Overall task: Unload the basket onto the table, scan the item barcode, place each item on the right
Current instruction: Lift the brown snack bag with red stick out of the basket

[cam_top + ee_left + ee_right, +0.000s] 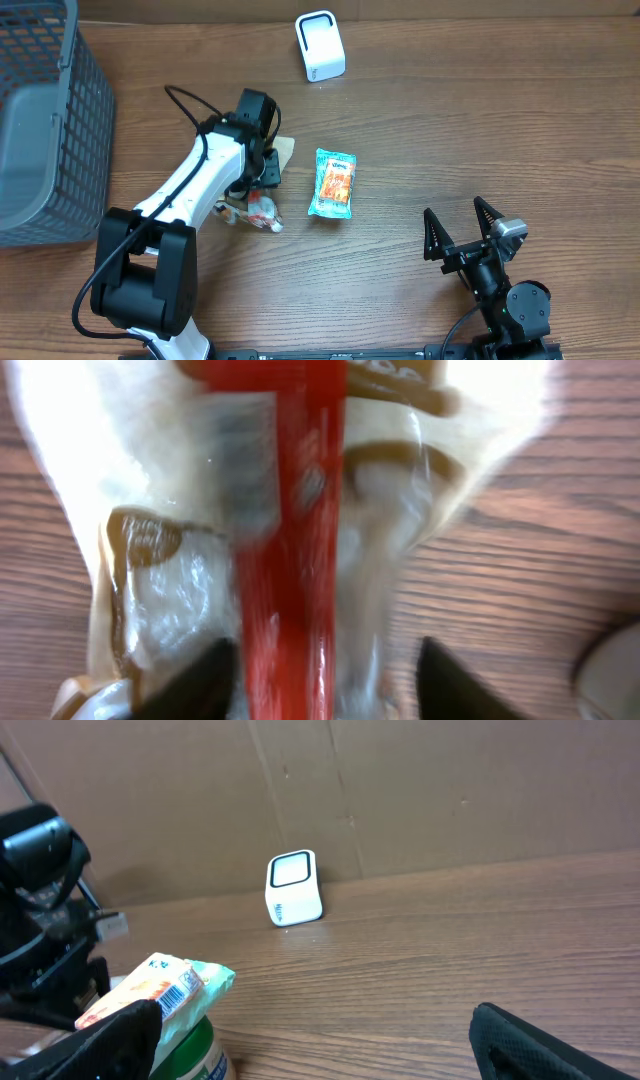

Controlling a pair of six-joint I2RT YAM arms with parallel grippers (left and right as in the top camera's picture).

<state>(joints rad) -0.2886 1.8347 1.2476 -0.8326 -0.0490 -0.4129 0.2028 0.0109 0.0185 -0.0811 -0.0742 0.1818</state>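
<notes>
A clear and cream packet with a red stripe (300, 540) lies on the wooden table and fills the left wrist view. My left gripper (327, 650) stands open over it, one dark finger on each side of the stripe. Seen from overhead, that packet (262, 212) pokes out under the left gripper (255, 195). A green and orange packet (333, 183) lies to its right; its barcode (185, 985) shows in the right wrist view. The white scanner (320, 45) stands at the back. My right gripper (454, 210) is open and empty at the front right.
A grey mesh basket (90, 130) fills the far left. A tan packet corner (284, 149) sticks out behind the left gripper. In the right wrist view, the scanner (293, 887) stands before a brown cardboard wall (450, 790).
</notes>
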